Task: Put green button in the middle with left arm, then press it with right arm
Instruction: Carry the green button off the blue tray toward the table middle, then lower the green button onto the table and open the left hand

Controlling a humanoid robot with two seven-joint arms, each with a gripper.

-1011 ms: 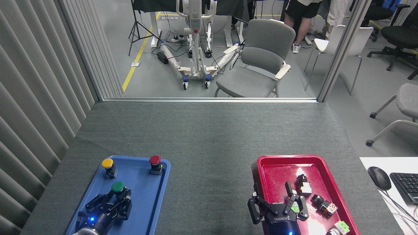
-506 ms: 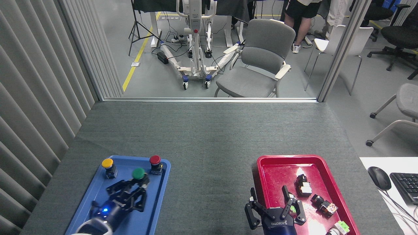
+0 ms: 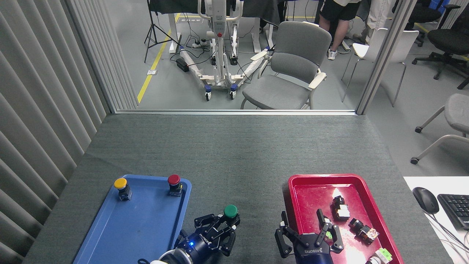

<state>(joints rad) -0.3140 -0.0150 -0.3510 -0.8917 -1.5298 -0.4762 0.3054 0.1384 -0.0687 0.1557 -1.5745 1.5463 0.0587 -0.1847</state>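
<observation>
The left end effector (image 3: 225,229) is closed around the black base of the green button (image 3: 231,211), whose dark-green domed cap shows above the fingertips. The button is clear of the blue tray (image 3: 110,234) and sits over the grey worktop (image 3: 234,157), in the strip between that tray and the red tray (image 3: 293,183). Whether its base touches the felt or hangs just above it cannot be told from this angle.

The right end effector (image 3: 302,223) is open, its thin fingers spread and holding nothing, poised over the near left edge of the red tray. The green button lies to its left and slightly farther from the robot, near but apart, so the right arm is well placed for the press and needs only a short sideways reach with the fingers brought together.

The button stands upright, cap facing up, so the press should come from above. The placing step looks nearly finished; setting down and letting go are not yet done. The yellow button (image 3: 120,183) and the red button (image 3: 173,179) stand at the far end of the blue tray.
</observation>
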